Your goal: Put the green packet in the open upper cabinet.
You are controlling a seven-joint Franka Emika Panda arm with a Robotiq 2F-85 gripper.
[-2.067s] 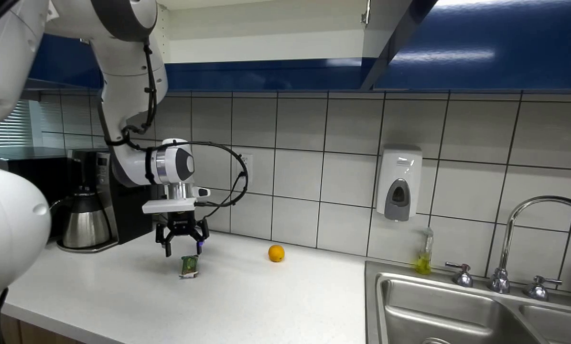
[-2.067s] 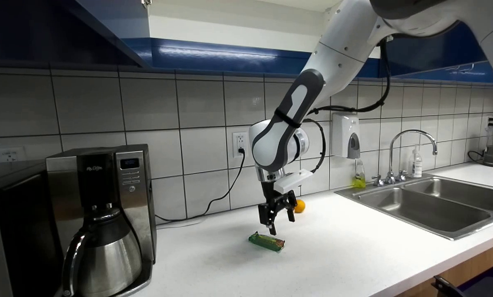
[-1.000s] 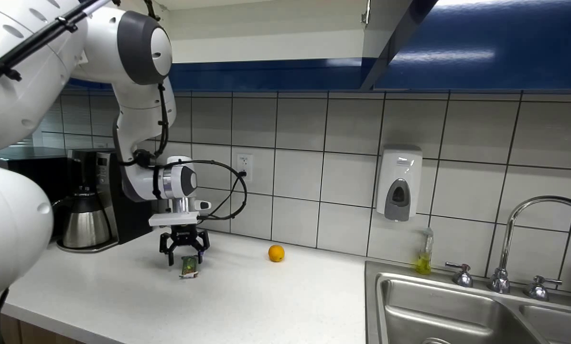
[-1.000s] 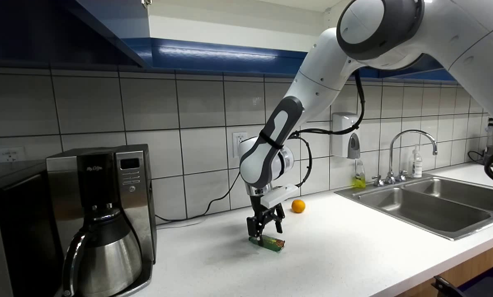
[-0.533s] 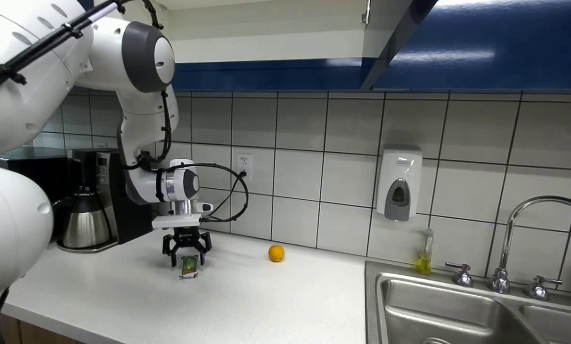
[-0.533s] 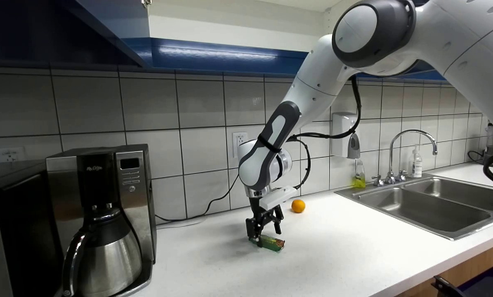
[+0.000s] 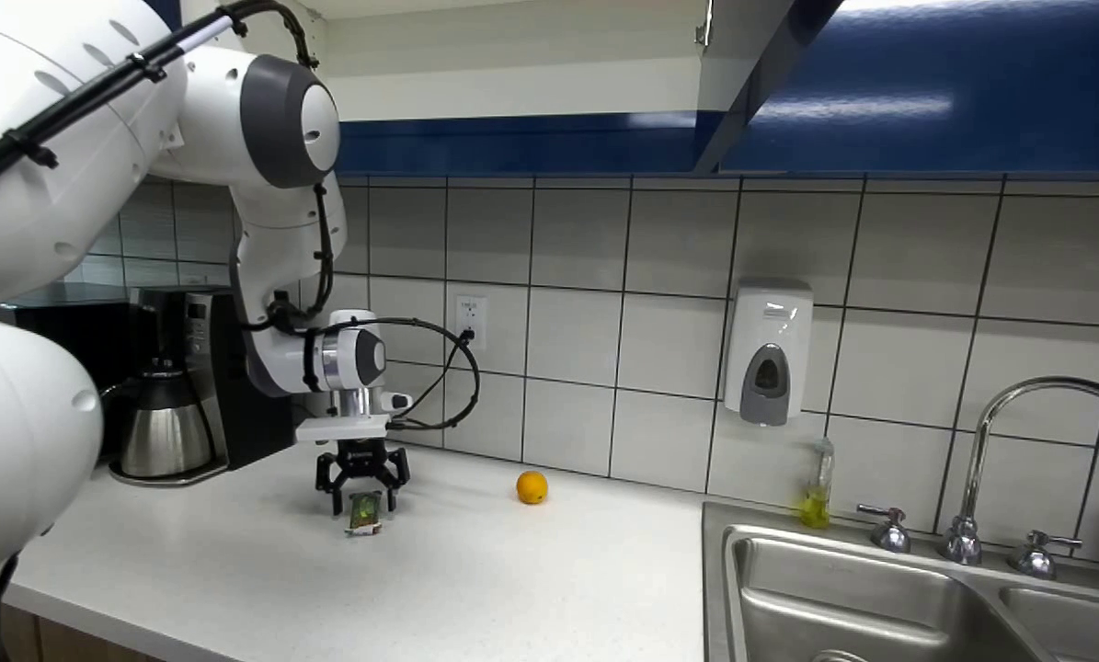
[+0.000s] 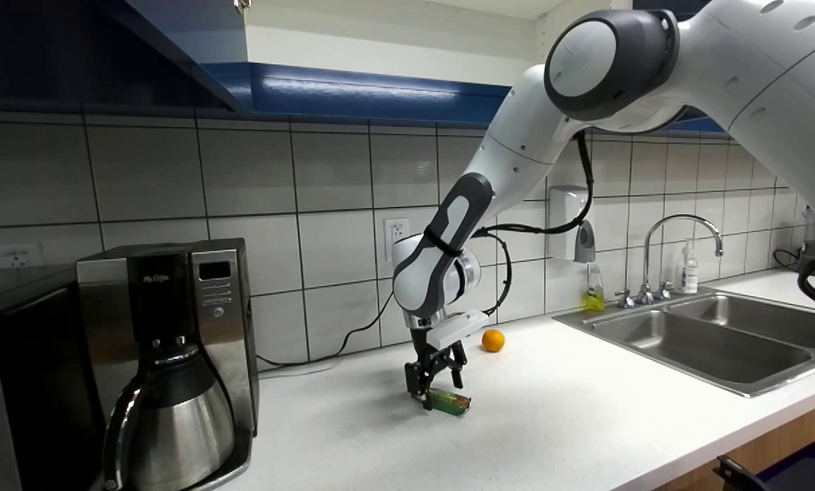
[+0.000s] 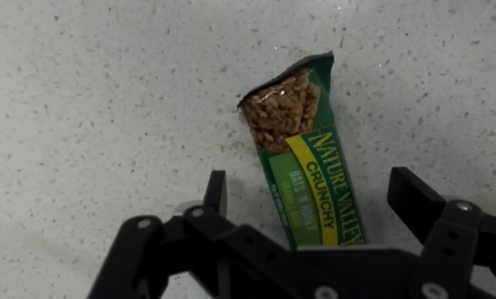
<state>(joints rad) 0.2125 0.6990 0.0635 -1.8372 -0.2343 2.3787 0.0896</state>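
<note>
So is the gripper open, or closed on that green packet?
The gripper is open: in the wrist view, countertop shows between each finger and the green packet.

coffee maker on one side, double sink on the other
steel carafe tucked in the coffee maker, an orange ball just chilling on the white counter near the tiled wall, plus a white dispenser up on it and a bottle of yellow-green liquid lower down, close to the chrome faucet.
</note>
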